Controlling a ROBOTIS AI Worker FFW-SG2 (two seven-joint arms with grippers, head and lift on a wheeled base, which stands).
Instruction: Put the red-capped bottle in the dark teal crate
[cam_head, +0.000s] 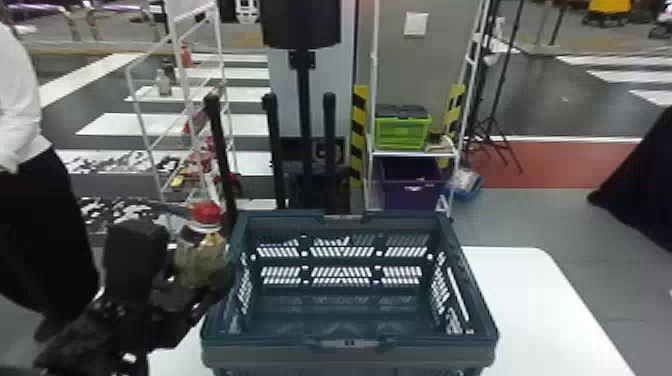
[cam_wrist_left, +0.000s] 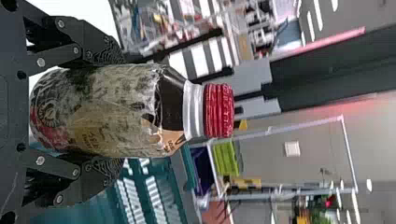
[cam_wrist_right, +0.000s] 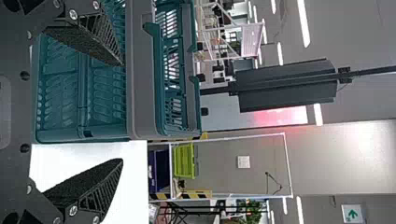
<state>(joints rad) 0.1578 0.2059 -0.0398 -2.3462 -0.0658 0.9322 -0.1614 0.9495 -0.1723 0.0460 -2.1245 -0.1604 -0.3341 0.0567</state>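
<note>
Left gripper (cam_wrist_left: 119, 111), fingers clamped around red-capped bottle (cam_head: 202, 257); dark teal crate (cam_head: 350, 356), right of bottle; right gripper (cam_wrist_right: 122, 112), fingers parted, empty; risk: bottle snagging left rim (cam_head: 214, 325), if carried low.

The dark teal plastic crate (cam_head: 425, 345) sits on the flat white table (cam_head: 530, 300). By its left side is the round, print-wrapped, red-capped bottle (cam_head: 205, 250), in the black two-fingered left gripper (cam_head: 197, 277). Behind the crate, to the right, the boxy lime green bin (cam_head: 400, 132) sits above the boxy purple bin (cam_head: 412, 195) in the white metal rack (cam_head: 415, 154).
</note>
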